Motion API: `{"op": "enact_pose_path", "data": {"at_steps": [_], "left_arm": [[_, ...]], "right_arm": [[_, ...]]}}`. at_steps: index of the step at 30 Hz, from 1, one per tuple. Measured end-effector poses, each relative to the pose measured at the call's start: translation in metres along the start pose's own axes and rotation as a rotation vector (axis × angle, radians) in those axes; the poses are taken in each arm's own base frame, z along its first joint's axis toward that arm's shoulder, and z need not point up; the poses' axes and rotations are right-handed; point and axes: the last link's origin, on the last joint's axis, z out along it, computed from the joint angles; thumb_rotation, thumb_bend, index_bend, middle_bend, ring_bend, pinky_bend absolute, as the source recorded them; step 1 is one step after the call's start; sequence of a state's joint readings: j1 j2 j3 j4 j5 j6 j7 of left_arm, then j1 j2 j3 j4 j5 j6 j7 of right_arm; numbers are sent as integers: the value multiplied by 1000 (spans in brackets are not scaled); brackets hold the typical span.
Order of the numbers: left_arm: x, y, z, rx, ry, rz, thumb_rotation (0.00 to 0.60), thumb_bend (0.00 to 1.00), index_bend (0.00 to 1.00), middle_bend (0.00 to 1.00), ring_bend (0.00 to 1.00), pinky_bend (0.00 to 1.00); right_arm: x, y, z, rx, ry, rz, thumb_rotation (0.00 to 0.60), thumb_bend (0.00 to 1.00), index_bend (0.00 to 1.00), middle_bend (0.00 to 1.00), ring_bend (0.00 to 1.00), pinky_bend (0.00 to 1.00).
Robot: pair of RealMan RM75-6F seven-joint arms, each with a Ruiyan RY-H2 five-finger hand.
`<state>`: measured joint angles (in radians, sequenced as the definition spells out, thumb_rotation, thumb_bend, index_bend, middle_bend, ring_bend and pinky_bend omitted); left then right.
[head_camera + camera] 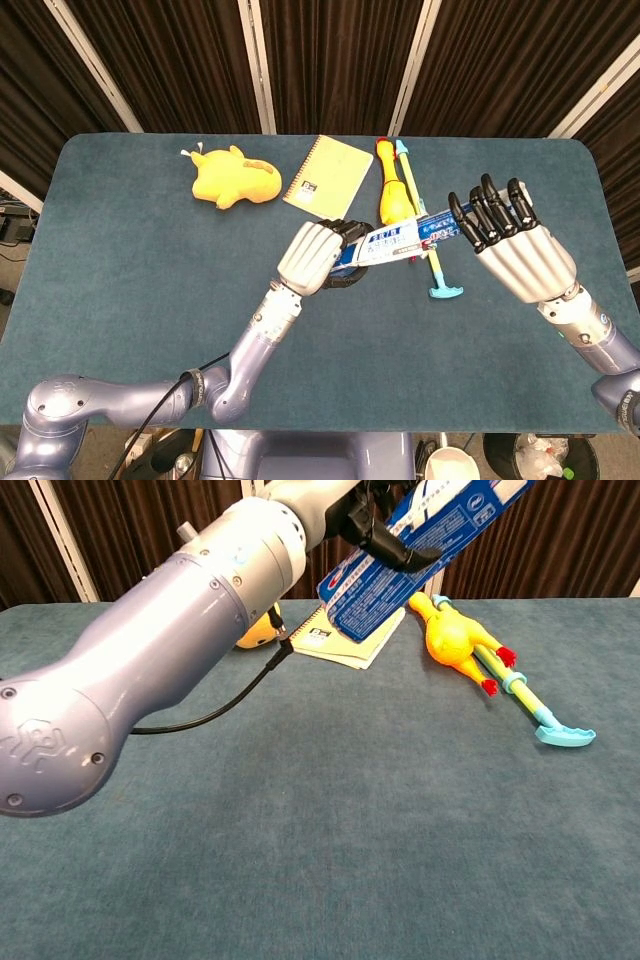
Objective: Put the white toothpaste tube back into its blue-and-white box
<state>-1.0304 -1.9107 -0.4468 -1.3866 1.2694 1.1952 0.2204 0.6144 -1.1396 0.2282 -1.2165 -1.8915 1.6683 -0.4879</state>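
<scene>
My left hand (pixel 313 256) grips the left part of the blue-and-white box (pixel 398 240) and holds it in the air above the table, slanting up to the right. The fingers of my right hand (pixel 508 248) are stretched out, their black tips (pixel 468 222) against the box's right end. The back of that hand hides its palm and thumb. I see no white toothpaste tube in either view. From the chest view the box (pixel 440 530) hangs near the top edge in my left hand (pixel 385 525); the right hand does not show there.
On the blue table (pixel 130 280), at the back, lie a yellow plush toy (pixel 235 177), a yellow spiral notebook (pixel 328 178), a rubber chicken (pixel 390 192) and a yellow-green stick with a light-blue handle (pixel 438 270). My left forearm (pixel 170 650) fills the chest view's left half.
</scene>
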Motion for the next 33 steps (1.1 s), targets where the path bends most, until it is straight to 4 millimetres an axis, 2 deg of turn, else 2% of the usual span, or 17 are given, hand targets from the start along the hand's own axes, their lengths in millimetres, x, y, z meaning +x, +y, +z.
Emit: {"op": "enact_pose_path", "data": {"at_steps": [13,23,33], "left_arm": [[-2,1,7,-5,36,-16,600,391,344,512,486,571],[-2,-4,4,-5,44,-12,600,395,342,511,486,571],[2,-4,-1,-86,103,-27,600,420,335,508,486,571]], "right_arm": [[2,7,4,-11,7,-7,600,450,270,419,275,383],[1,9,1,-48,8,8,600,449,270,418,275,383],[-1,10,-2,-57,-4,5,600,450,270,418,275,383]]}}
